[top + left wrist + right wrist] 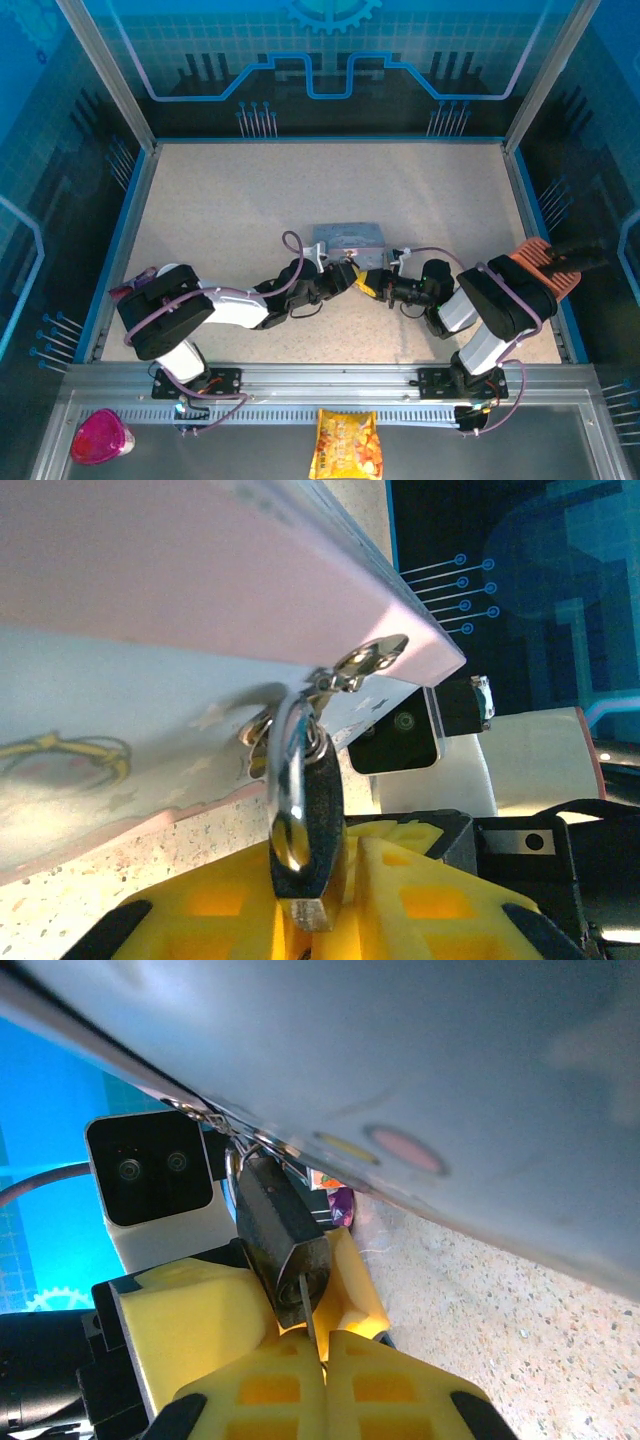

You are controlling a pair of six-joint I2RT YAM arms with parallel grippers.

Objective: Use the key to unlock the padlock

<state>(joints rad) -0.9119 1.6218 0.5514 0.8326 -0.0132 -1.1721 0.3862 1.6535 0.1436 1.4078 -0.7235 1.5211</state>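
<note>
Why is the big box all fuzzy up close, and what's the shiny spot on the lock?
Left wrist view: the tin is close to the lens and blurs; the spot is glare on the shackle of the padlock. Right wrist view: tin blurred too, padlock sharper. Top external view: tin small, sharp.

Both arms are sporting black joints and glossy white shells: left arm [230, 308], right arm [458, 310], each trailing a lilac cable. Right gripper [322, 1345] is showing yellow waffle-grid fingers [260, 1390] at 6 o'clock.
</note>
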